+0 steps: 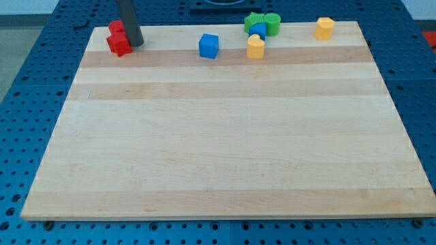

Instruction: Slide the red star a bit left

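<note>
Down at the surface's top-left corner sits our hand — a bare rod, so we've no jaws to open or close, and it holds nothing. Its tip touches the red star, which lies just to the tip's left. Another red block sits right behind the star. Off to the tip's right we've got a blue cube, then a yellow block.

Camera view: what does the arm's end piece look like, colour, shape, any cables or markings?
Only a straight, dark grey-black cylindrical rod shows, entering from the view's top; my tip sits against the right side of the red blocks. Smooth, faint sheen. No cables, markings or hand visible.
</note>
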Robot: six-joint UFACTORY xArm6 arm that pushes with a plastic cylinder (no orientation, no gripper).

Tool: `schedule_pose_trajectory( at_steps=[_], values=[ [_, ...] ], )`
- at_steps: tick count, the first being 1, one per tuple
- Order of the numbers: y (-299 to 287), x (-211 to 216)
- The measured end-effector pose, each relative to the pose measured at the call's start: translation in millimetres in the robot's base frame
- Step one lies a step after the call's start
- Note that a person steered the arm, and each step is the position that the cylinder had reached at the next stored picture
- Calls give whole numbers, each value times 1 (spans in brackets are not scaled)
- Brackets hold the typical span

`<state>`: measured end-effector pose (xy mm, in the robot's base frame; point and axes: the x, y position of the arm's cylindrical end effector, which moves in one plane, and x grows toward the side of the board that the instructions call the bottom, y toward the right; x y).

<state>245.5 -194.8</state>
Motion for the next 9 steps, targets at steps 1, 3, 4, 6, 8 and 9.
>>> schedule_pose_trajectory(
  at_steps=[1,3,4,6,8,9],
  values=[
    [0,-11],
    [-13,-31],
    [-21,-31],
    [3,-31],
    [39,-11],
    [30,1]
  ],
)
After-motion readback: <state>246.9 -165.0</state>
